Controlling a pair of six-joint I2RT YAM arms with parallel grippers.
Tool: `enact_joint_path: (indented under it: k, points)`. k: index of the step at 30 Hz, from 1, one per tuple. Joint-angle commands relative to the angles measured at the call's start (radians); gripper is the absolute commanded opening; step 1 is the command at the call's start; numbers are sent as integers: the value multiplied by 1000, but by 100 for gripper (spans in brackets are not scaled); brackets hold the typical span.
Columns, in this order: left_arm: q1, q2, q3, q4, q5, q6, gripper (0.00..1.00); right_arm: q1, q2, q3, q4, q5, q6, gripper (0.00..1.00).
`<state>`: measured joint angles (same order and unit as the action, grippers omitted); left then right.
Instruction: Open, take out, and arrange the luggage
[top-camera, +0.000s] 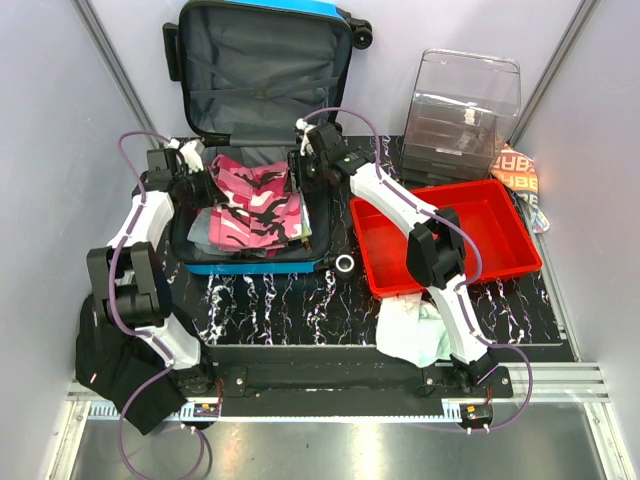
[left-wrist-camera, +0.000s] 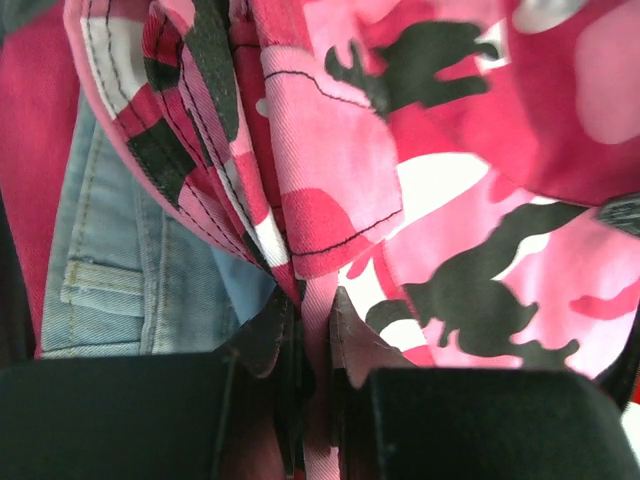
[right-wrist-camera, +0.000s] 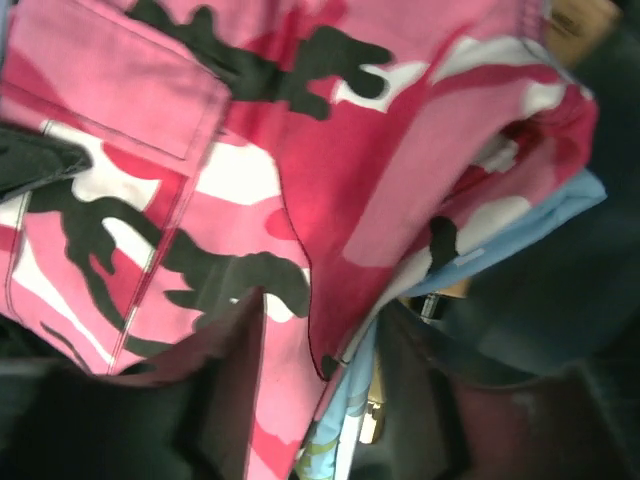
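Note:
The luggage (top-camera: 258, 266), a bright blue hard-shell suitcase, lies open on the table with its grey-lined lid (top-camera: 265, 70) standing up at the back. A pink camouflage garment (top-camera: 255, 200) lies on top of the clothes inside. At the garment's left end my left gripper (top-camera: 200, 185) is shut, and the left wrist view shows a fold of pink cloth (left-wrist-camera: 450, 200) pinched in the left gripper (left-wrist-camera: 305, 300), with blue jeans (left-wrist-camera: 110, 260) beside it. At the garment's right end my right gripper (top-camera: 298, 165) stands open. In its wrist view the right gripper (right-wrist-camera: 325, 305) has its jaws apart, with the garment's edge (right-wrist-camera: 330, 150) lying loose between them over light blue fabric (right-wrist-camera: 520, 230).
A red tray (top-camera: 505, 262) sits right of the suitcase, with a clear drawer box (top-camera: 465, 110) behind it and a patterned cloth (top-camera: 520, 175) at the far right. A white ring (top-camera: 344, 263) lies between suitcase and tray. White cloth (top-camera: 415, 330) and black cloth (top-camera: 110, 370) lie near the arm bases.

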<state>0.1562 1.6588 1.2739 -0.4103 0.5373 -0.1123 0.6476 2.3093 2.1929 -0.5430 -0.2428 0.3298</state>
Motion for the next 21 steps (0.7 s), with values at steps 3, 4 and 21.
enact_joint_path:
  k: [3,4,21]
  points:
    - [42,-8,36,68,-11,28,0,-16,-1,5,37,88,-57,64]
    - [48,-14,38,68,-14,31,0,-17,-2,5,29,97,-64,66]
    - [126,4,19,71,-17,80,0,27,16,142,-129,404,-187,100]
